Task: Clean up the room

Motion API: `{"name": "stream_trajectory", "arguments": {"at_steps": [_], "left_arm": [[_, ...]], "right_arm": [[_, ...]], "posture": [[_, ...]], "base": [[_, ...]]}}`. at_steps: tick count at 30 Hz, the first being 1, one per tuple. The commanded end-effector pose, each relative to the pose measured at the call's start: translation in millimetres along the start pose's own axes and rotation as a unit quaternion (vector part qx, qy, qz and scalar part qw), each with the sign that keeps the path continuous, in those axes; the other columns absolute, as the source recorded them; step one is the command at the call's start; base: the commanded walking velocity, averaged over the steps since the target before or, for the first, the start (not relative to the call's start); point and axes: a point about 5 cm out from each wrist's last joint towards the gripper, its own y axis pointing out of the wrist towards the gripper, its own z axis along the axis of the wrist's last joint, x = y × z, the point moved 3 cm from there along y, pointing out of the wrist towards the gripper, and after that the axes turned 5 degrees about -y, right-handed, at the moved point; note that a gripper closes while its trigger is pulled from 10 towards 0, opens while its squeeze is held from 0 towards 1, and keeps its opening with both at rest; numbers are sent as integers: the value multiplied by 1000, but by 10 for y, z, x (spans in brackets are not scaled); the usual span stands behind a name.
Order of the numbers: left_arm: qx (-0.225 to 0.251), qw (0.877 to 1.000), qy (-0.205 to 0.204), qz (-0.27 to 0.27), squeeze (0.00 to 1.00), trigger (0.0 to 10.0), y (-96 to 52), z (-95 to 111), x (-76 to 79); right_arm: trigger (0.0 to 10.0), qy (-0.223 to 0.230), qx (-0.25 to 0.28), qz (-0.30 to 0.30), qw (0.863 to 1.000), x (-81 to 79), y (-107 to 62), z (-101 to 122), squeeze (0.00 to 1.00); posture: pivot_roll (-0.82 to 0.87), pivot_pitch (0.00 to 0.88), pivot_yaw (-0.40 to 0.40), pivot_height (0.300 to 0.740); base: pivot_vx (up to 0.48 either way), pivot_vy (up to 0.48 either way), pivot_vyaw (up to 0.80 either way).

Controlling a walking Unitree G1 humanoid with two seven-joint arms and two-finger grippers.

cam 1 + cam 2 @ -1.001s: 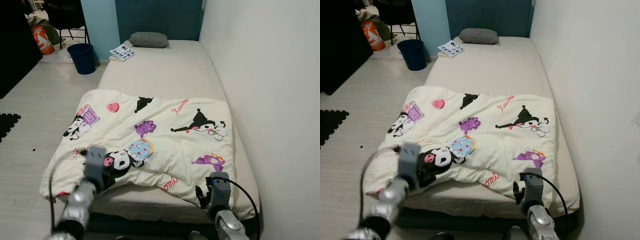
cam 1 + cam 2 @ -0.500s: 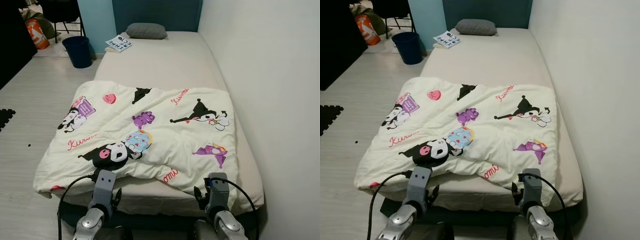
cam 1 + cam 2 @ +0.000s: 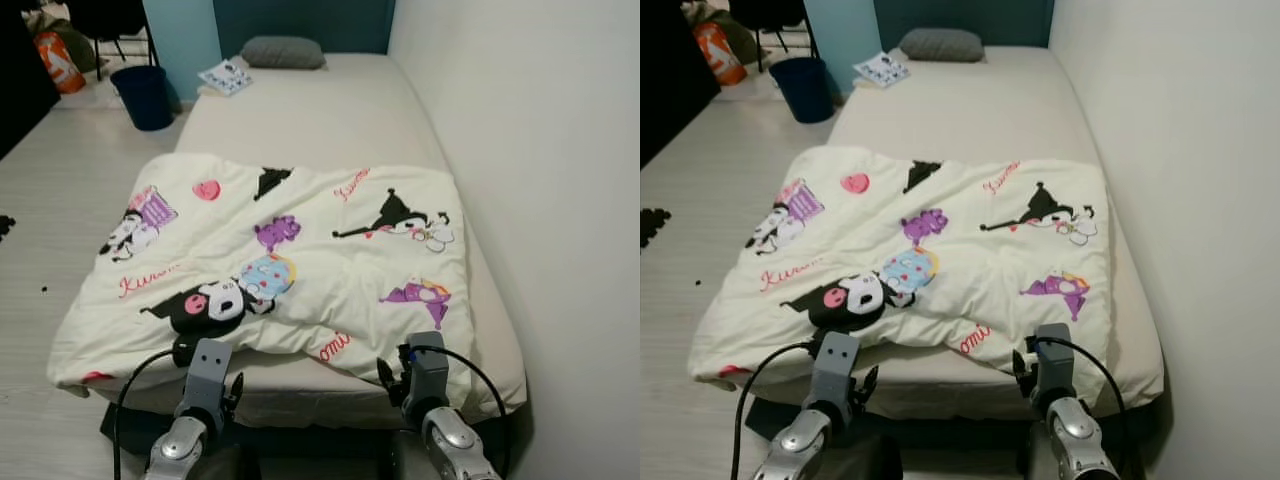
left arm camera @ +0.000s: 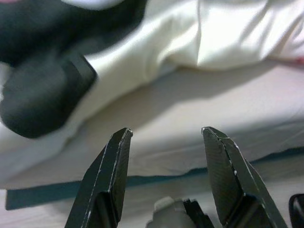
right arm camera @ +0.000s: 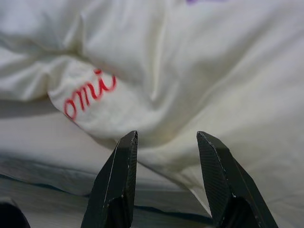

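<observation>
Cream quilt [image 3: 290, 255] with cartoon prints, seen from your head camera, lies rumpled over the near half of the bed [image 3: 330, 115], its left edge hanging past the mattress side toward the floor [image 3: 50, 200]. At the bed's far end you see a grey pillow [image 3: 282, 52] with a booklet [image 3: 224, 76] just beside it; a dark bin [image 3: 144, 96] stands on the floor near that corner. Your left gripper [image 3: 212, 388] and right gripper [image 3: 400, 378] are both held low at the foot of the bed, just short of the quilt's near edge.

Left wrist view: your left gripper's two fingers [image 4: 110, 178] stand spread, holding nothing, pointing at the mattress side beneath the quilt's hem and a black print patch.

Right wrist view: your right gripper's fingers [image 5: 118, 183] are likewise spread and empty, facing a fold of quilt with red lettering, near it but not touching.
</observation>
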Motion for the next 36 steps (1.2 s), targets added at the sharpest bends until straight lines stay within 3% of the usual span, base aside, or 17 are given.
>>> {"name": "stream_trajectory", "arguments": {"at_steps": [1, 7, 8, 9, 13, 17, 20, 22, 25, 26, 28, 29, 30, 32, 33, 34, 36], "left_arm": [[-6, 1000, 7, 0, 0, 10000, -24, -24, -17], [-5, 1000, 20, -7, 0, 10000, -34, -19, -7], [-4, 999, 28, -14, 0, 10000, -37, -13, 6], [-3, 999, 34, -19, 0, 10000, -39, -8, 15], [-1, 999, 36, -27, 0, 10000, -33, 18, 38], [-7, 1000, -8, -10, 0, 10000, 1, 40, 11], [-11, 999, -38, -2, 0, 10000, 14, 42, -8], [-4, 1000, -9, -8, 0, 10000, 26, 78, -9], [17, 993, 110, -44, 0, 10000, 51, 172, 47], [22, 984, 162, -67, 0, 10000, 65, 199, 93], [24, 977, 193, -82, 0, 10000, 72, 212, 122], [16, 974, 205, -96, 0, 10000, 108, 223, 142], [16, 974, 205, -96, 0, 10000, 108, 223, 142], [-7, 990, 127, -68, 98, 10000, 161, 227, 76], [-21, 995, 78, -52, 98, 10000, 180, 214, 41], [-34, 999, 1, -24, 561, 10000, 202, 207, -16], [-34, 999, 1, -24, 561, 10000, 202, 207, -16]], "right_arm": [[10000, -2, -4, 6, 1000, -32, -13, -31, 0], [10000, -52, 13, 63, 997, -205, -31, -9, 0], [10000, -64, 19, 85, 994, -275, -38, 3, 898], [10000, -72, 24, 100, 992, -325, -45, 11, 1000], [10000, -40, 38, 132, 990, -461, -40, 61, 1000], [10000, 65, 12, 128, 990, -517, 9, 47, 1000], [10000, 85, 7, 115, 990, -504, 28, 55, 1000], [10000, -17, 16, 130, 991, -533, 27, 89, 1000], [10000, -119, 34, 157, 980, -616, 41, 163, 1000], [10000, -123, 34, 161, 979, -638, 62, 188, 1000], [10000, -121, 33, 163, 979, -651, 76, 203, 1000], [10000, -23, 8, 137, 990, -621, 145, 222, 1000], [10000, -23, 8, 137, 990, -621, 145, 222, 1000], [10000, 86, -16, 115, 990, -601, 193, 222, 1000], [10000, 100, -18, 113, 988, -599, 200, 230, 1000], [10000, 56, -14, 121, 991, -607, 198, 250, 1000], [10000, 56, -14, 121, 991, -607, 198, 250, 1000]], "posture": [[19, 155, -20, 559], [20, 155, -20, 559], [20, 155, -20, 559], [20, 155, -20, 559], [20, 156, -21, 559], [18, 154, -20, 559], [18, 154, -20, 559], [14, 153, -20, 559], [17, 166, -23, 559], [18, 168, -26, 559], [18, 168, -26, 559], [23, 181, -31, 559], [23, 181, -31, 559], [21, 187, -31, 559], [21, 187, -31, 559], [17, 197, -30, 559], [17, 197, -30, 559]], "base": [[0, 0, 0], [0, 0, 0], [0, 0, 0], [0, 0, 0], [0, 0, 0], [0, 0, 0], [0, 0, 0], [0, 0, 0], [0, 0, 0], [0, 0, 0], [0, 0, 0], [0, 0, 0], [0, 0, 0], [0, 0, 0], [0, 0, 0], [0, 0, 0], [0, 0, 0]]}}
